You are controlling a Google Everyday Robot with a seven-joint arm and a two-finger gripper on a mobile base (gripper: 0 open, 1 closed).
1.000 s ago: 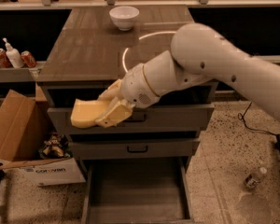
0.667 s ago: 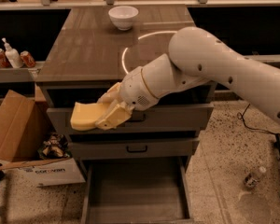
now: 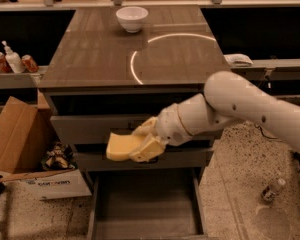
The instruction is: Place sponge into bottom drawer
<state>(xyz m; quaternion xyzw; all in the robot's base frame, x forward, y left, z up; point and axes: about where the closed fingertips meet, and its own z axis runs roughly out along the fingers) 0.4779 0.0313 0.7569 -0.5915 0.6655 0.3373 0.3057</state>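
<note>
My gripper is shut on the pale yellow sponge and holds it in the air in front of the cabinet's middle drawer front. The sponge sticks out to the left of the cream fingers. The bottom drawer is pulled open directly below, showing a plain flat floor with nothing in it. The sponge hangs above the drawer's left-centre part, well clear of its floor.
A white bowl stands at the back of the cabinet top. A cardboard box sits on the floor to the left. Bottles and cans stand on a left shelf. A small bottle lies on the floor at right.
The arm has dropped and moved right with the sponge, from in front of the top drawer to in front of the middle drawer, closer to the open bottom drawer.
</note>
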